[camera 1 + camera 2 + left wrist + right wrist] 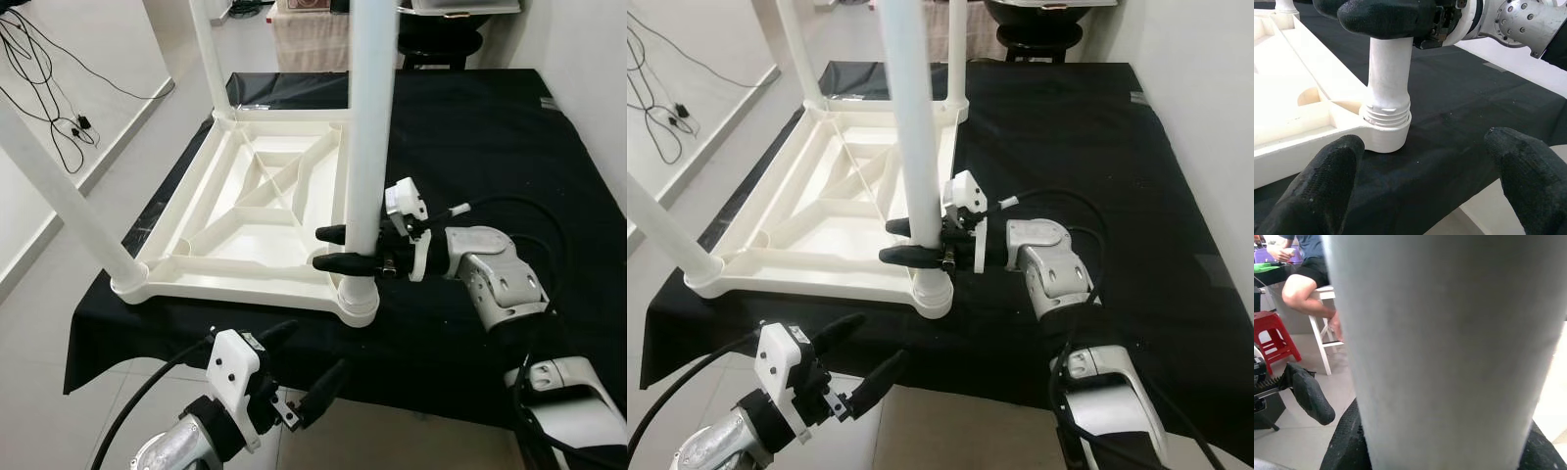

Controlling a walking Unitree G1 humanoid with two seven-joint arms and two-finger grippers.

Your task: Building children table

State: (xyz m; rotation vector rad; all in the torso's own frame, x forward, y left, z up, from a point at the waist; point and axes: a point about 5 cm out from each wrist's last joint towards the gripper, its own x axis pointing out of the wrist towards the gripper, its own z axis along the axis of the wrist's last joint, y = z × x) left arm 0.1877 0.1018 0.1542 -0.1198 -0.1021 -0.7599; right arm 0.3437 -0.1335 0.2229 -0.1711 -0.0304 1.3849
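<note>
**Holding the near-right leg in its socket**

The white children table top (245,220) lies upside down on a black cloth (470,147) that covers the bench, so that the corner sockets face up and the legs can go in from above. I think this is why it is turned over: the ribs of the underside are open to me and each corner is easy to reach.

My right end effector (331,248) comes from the right side and is closed around the near-right leg (370,127), low on it, just above the socket (359,297). I hold it low because there the leg is easiest to turn and to keep upright. In the left wrist view the thread (1386,116) at the foot of the leg is partly visible above the socket rim, so I judge the leg is not screwed fully in.

My left end effector (294,364) hangs at the near edge of the bench, below this corner, with fingers wide apart and nothing between them. It looks ready to help steady the corner.

Other legs stand already: one at the near-left corner (69,201) and one at the far-left (211,59).

In the right wrist view a person (1305,271) sits on a white stool, far behind.
</note>
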